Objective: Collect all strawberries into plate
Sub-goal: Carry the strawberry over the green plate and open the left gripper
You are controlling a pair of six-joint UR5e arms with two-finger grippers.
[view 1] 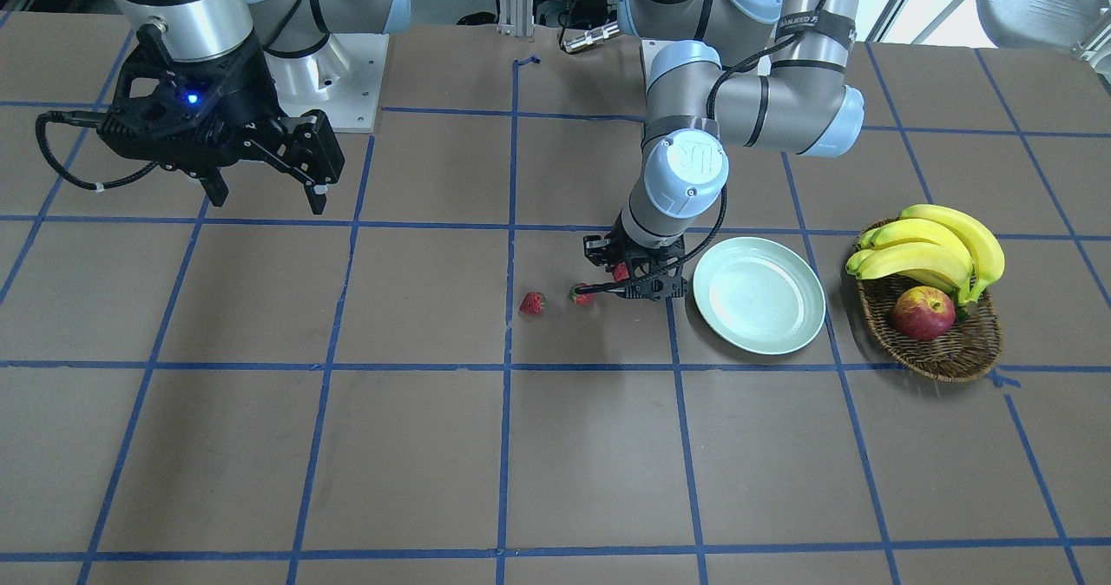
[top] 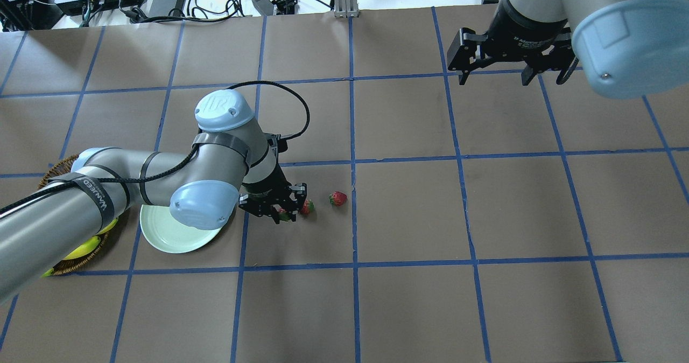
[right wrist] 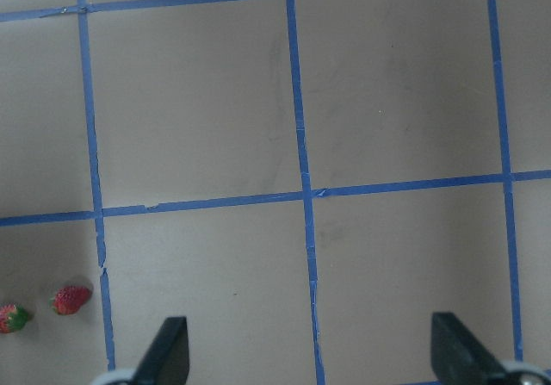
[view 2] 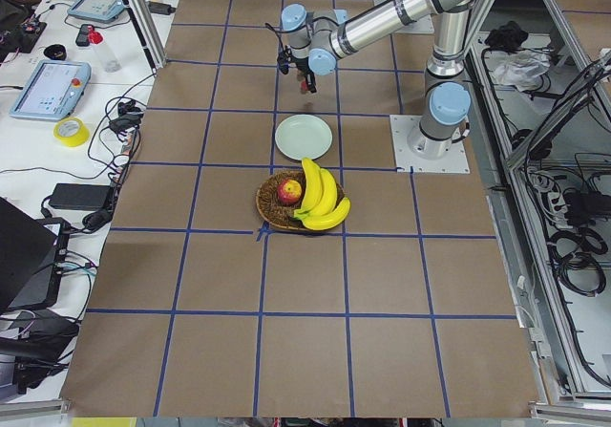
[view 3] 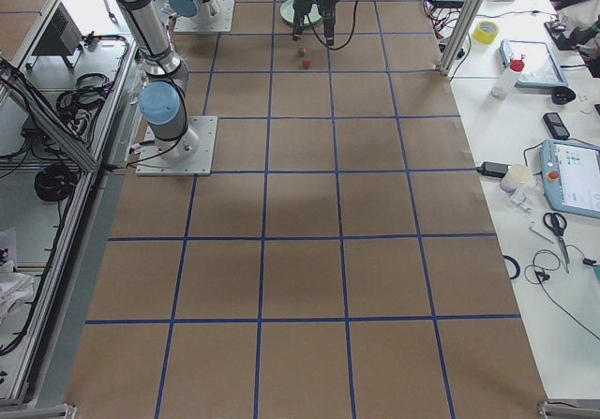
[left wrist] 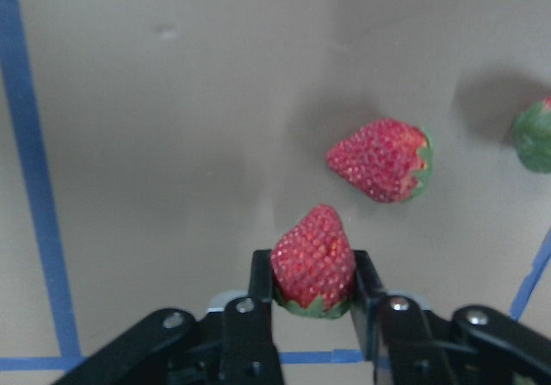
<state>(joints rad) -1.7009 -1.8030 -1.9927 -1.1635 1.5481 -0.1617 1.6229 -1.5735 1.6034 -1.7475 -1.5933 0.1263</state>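
The left hand (left wrist: 314, 271) is nearly closed, its two fingers (left wrist: 261, 275) pinching one strawberry (left wrist: 312, 245) from both sides, red tip pointing away from the wrist and green cap back between the fingers. In the front-facing view this hand sits low over the tabletop (view 1: 260, 446) at the centre of the frame, just left of the plate (view 1: 807, 329). The pinched berry is clear of the paper.

The right hand (view 1: 267, 201) hangs in the upper left of that view, well apart from everything, fingers spread wide with nothing between them.

There are three strawberries in all. Besides the pinched one, a second strawberry (view 1: 581, 294) lies on the tabletop just beside the left hand's fingertips, and a third strawberry (view 1: 532, 303) lies a little further left. All three are outside the plate.

There is one plate, pale mint green, flat on the tabletop right of centre. To its right stands one wicker basket (view 1: 950, 355), holding one bunch of bananas (view 1: 933, 246) and one red apple (view 1: 923, 313).
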